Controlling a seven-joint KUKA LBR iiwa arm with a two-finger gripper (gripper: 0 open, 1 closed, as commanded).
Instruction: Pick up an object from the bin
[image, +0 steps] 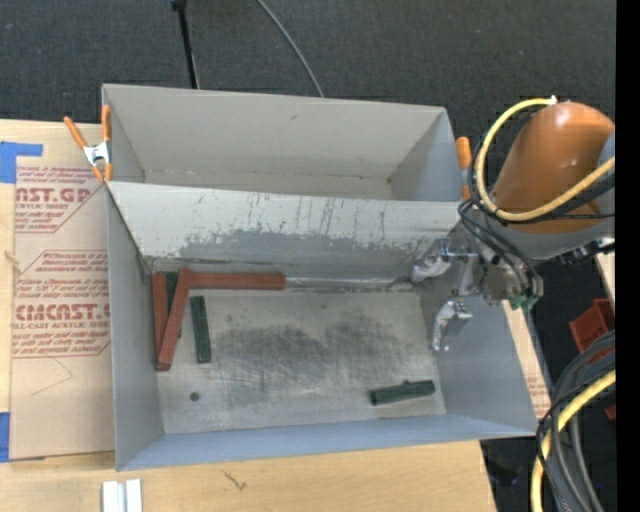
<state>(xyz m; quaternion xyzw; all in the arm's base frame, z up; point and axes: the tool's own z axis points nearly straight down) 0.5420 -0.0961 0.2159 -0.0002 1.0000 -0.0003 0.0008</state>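
My gripper (440, 296) hangs over the right side of the bin, near the right wall, with its two metal fingers (446, 326) spread apart and nothing between them. The closest loose thing is a short dark green bar (403, 393), lying flat on the floor near the front right corner, below the gripper and apart from it. A long red-brown bar (232, 282) lies along the foot of the back wall, well to the gripper's left.
At the left wall lie a second red-brown bar (166, 322) and a thin dark green bar (201, 329), side by side, with another green strip (172, 288) under the red one. A small dark speck (194, 397) sits front left.
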